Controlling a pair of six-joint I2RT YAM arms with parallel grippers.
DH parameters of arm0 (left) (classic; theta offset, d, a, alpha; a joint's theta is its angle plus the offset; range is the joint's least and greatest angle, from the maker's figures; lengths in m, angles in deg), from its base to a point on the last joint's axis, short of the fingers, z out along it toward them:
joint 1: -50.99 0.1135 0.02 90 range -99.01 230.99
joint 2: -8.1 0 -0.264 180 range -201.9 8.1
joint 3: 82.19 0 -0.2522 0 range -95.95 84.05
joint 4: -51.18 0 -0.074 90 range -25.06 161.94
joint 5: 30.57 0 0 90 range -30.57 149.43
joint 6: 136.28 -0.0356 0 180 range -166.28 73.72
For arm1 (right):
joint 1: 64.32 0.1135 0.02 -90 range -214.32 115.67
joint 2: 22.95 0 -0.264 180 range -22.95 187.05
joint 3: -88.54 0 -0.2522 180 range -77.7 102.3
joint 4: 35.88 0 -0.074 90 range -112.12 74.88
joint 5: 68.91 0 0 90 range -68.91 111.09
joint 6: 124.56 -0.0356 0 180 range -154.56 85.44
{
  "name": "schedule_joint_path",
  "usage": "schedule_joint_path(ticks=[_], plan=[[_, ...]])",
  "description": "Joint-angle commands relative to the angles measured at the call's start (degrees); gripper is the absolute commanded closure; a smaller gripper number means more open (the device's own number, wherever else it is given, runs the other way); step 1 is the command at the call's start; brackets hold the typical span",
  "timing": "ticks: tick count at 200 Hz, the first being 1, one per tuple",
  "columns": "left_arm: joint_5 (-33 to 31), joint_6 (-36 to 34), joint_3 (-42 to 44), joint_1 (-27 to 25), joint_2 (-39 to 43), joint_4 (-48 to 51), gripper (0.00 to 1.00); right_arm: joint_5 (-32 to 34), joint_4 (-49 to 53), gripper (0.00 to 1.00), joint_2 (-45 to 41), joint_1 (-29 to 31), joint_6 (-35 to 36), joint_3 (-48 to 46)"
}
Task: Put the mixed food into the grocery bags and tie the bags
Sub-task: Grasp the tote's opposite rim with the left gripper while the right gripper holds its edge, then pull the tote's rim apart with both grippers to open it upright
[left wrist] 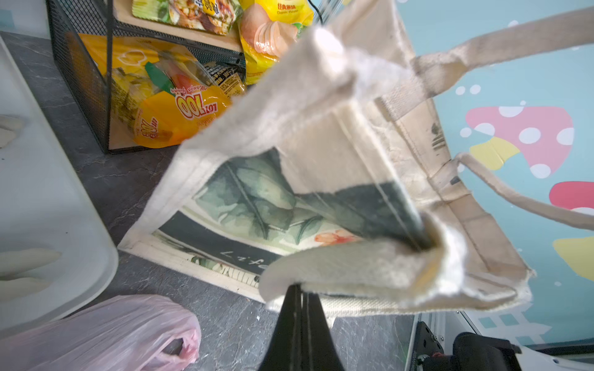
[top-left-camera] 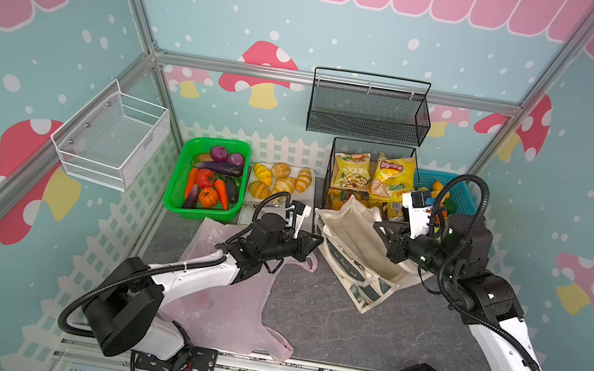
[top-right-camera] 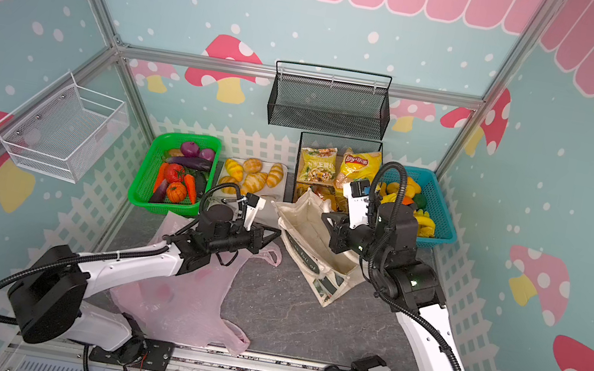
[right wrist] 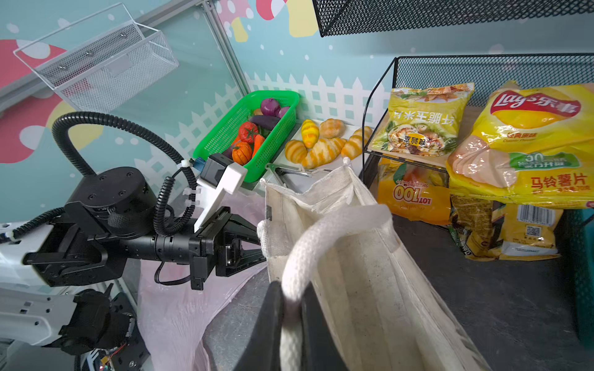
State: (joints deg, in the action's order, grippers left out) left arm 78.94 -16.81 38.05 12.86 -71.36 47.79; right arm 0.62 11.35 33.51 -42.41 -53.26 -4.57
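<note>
Canvas is your business right now: the cream canvas tote (top-left-camera: 349, 240), biggest thing standing on the table (top-left-camera: 307, 310), slumps at about 1 o'clock from the table's middle, and you've got it with your right pincer only. I'd call this the mouth-opening step, with all the loading and both ties yet to do. Your next move, as I read it, is to get a left grip too and spread the two apart so the mouth holds wide, then free one arm for the food without letting the soft cloth fold shut. Look at it: limp, creased, leaning over, with a leaf print and a dark lettered panel on its side. The mouth is only part open, and no food shows inside from the left wrist view.

Down at 8 o'clock the pink plastic bag (top-left-camera: 226, 305) lies flat and crumpled, partly under your left arm, with nothing gripping it.

Next size down: the green basket (top-left-camera: 175, 178) at 10 o'clock, and the black wire rack (top-left-camera: 367, 148) at 12, just behind the tote. On the rack's upper shelf the yellow Lay's bag (top-left-camera: 390, 177) and the green-yellow snack packet (top-left-camera: 351, 169) sit side by side. In the basket, eggplant (top-left-camera: 218, 168), carrot (top-left-camera: 221, 193), tomato (top-left-camera: 205, 178) and pumpkin (top-left-camera: 208, 197) are bunched together.

Smallest of all are the pincers. Your left pincer (left wrist: 300, 290) is shut on nothing beside the tote's rim. Your right pincer (right wrist: 292, 305) is closed on the white handle (right wrist: 321, 231).
</note>
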Motion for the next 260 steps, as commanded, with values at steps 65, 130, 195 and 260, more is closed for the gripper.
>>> schedule_joint_path(ticks=[65, 130, 195, 260], plan=[[-3.0, -6.7, 5.0, 0.2, 9.7, 9.1, 1.00, -8.1, -9.2, 0.90, 1.5, 0.2, -7.7, -2.7], [-6.6, -7.0, 5.0, 0.2, 6.5, 6.3, 1.00, 12.9, -3.1, 0.82, 8.2, 0.0, 5.3, 5.2], [-7.1, -7.4, 4.4, 0.2, 6.1, 6.5, 1.00, 41.3, -2.3, 0.54, 17.5, -0.8, 18.4, 10.6], [-10.9, -7.3, 4.7, 0.2, 10.6, 10.1, 0.89, 14.5, -1.8, 0.39, 12.8, -0.8, 22.6, 4.7]])
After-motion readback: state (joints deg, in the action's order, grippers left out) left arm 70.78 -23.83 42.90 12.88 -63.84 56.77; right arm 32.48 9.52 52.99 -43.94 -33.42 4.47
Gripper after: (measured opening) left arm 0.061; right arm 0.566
